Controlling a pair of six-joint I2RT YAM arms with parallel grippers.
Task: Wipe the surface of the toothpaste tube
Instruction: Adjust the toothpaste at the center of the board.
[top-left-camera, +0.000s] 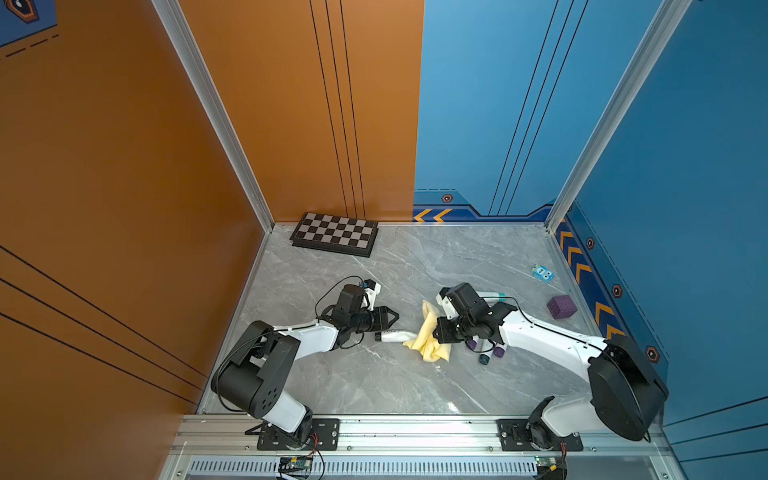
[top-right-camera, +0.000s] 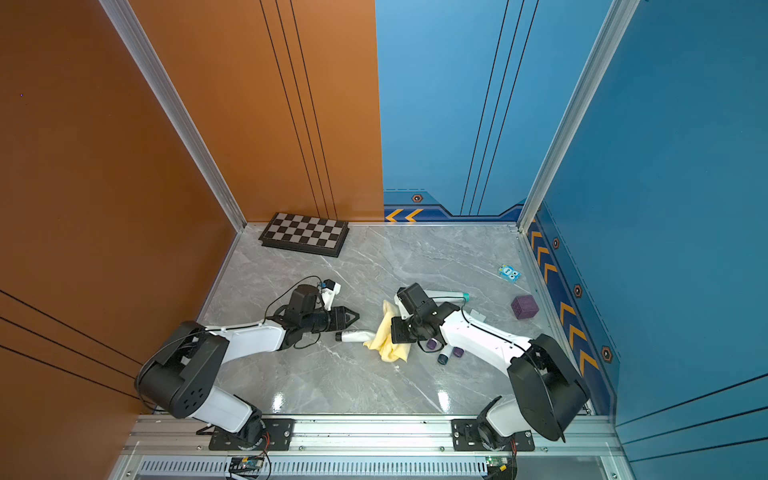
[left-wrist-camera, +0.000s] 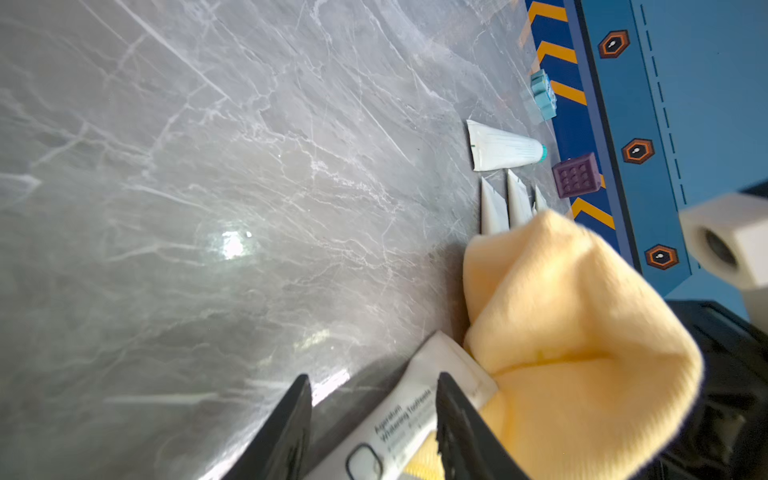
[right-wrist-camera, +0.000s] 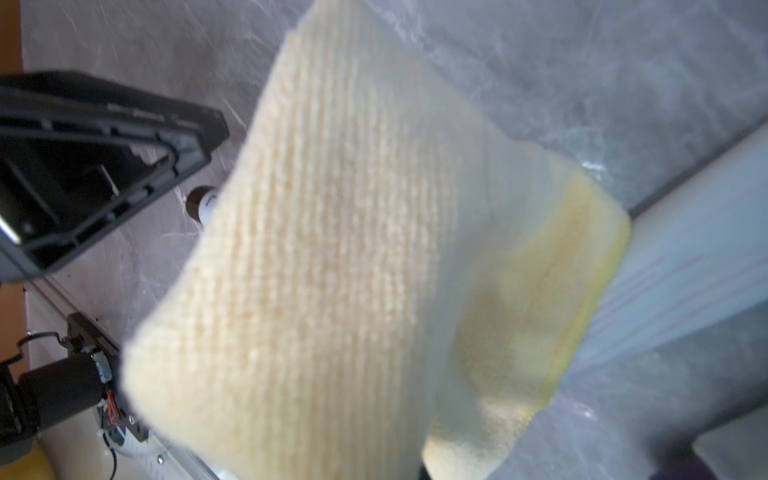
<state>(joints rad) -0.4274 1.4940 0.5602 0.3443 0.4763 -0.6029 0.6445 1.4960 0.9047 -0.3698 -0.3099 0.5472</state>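
Reaching low — both arms (top-left-camera: 316, 336) converge.

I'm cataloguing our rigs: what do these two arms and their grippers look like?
Both arms match: white link shells with black joint housings, on black plates bolted to a silver rail. Thin black cables loop along them. The left gripper and right gripper are black with ribbed, tapering jaws, each beside a white wrist-camera housing.

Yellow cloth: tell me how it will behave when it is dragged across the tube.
The yellow cloth is bunched in folds and drapes over the toothpaste tube, so it is probably floppy and will crumple rather than push flat. Its ribbed, fuzzy weave suggests grip, not slip. It looks light for its size.
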